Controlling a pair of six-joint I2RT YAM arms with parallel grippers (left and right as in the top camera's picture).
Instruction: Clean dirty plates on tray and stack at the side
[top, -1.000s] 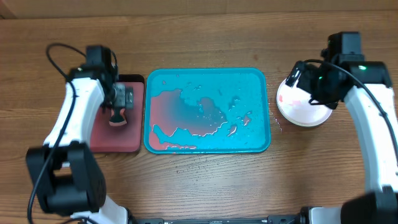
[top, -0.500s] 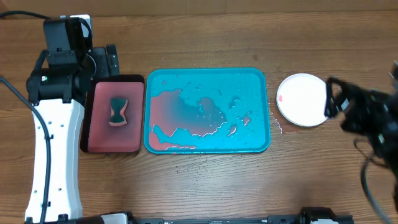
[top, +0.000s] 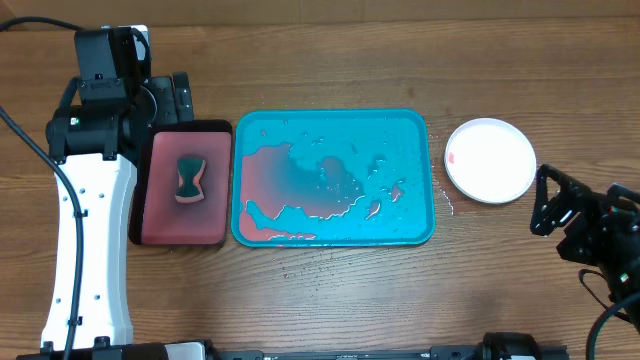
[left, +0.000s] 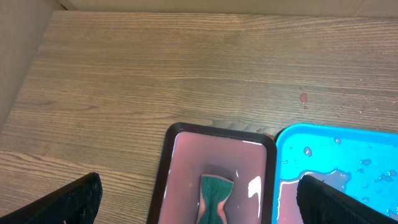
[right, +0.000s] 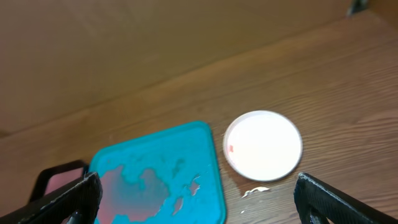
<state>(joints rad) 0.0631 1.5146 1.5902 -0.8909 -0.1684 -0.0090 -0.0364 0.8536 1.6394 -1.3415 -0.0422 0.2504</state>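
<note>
One by one, from the left. Found the left gripper (top: 180, 95) held high over the far end of the small pinkish-red tray (top: 160, 210), jaws spread wide and gripping nothing; read that as a tool set down on purpose. Saw the sponge (top: 189, 179) lying flat in that small tray's shallow pink water, clear of the jaws, likely put there to keep drips off the wooden table (top: 320, 60).

Moved on to the teal tray (top: 335, 113), just beside the small one. Found no plate in it, only a pinkish puddle (top: 270, 175) across its left and lower part plus scattered droplets, so took it for the emptied washing place. Spotted a few stray drops (top: 446, 204) on the wood just past its right rim.

Next, right of the teal tray and apart from it, found the plates (top: 490, 160). Picked out only a white one from above, round and flat on the table, with a small red smear near its left edge. Could not confirm any blue or yellow-green one hidden beneath it in the overhead or right wrist view; possibly stacked under, given the bare tray.

Ended at the right gripper (top: 545, 200), hanging toward the front right of the plate and off it, jaws gaping and empty. Judged the task close to done, save for that leftover smear.
</note>
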